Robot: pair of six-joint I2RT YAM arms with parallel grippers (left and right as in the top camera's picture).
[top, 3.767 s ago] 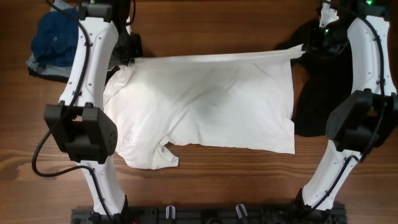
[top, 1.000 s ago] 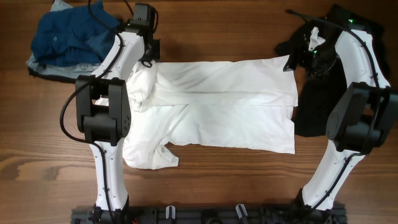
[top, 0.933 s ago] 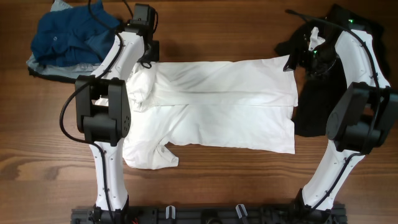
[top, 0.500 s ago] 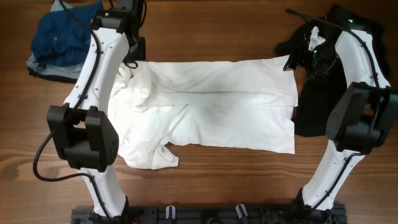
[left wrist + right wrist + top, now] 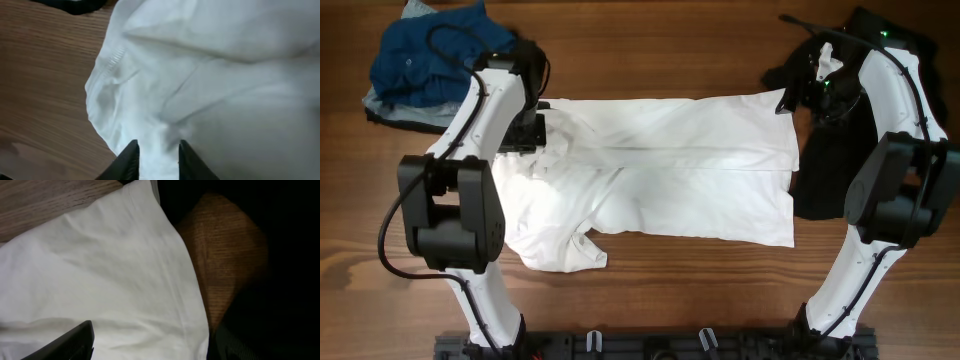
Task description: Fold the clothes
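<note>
Centrally on the wooden table, a white T-shirt lies spread and partly folded between the two arms.
Nearest the robot's base, one sleeve juts from the shirt's near left corner. Farther in, the shirt's far edge is turned over as a long band. The left gripper stands over the bunched left end, its fingers parted a little, white cloth beneath the gap, nothing pinched. The right gripper hovers at the shirt's far right corner, jaws wide and empty. A black garment lies just beside the right edge; blue clothes are heaped far left.
</note>
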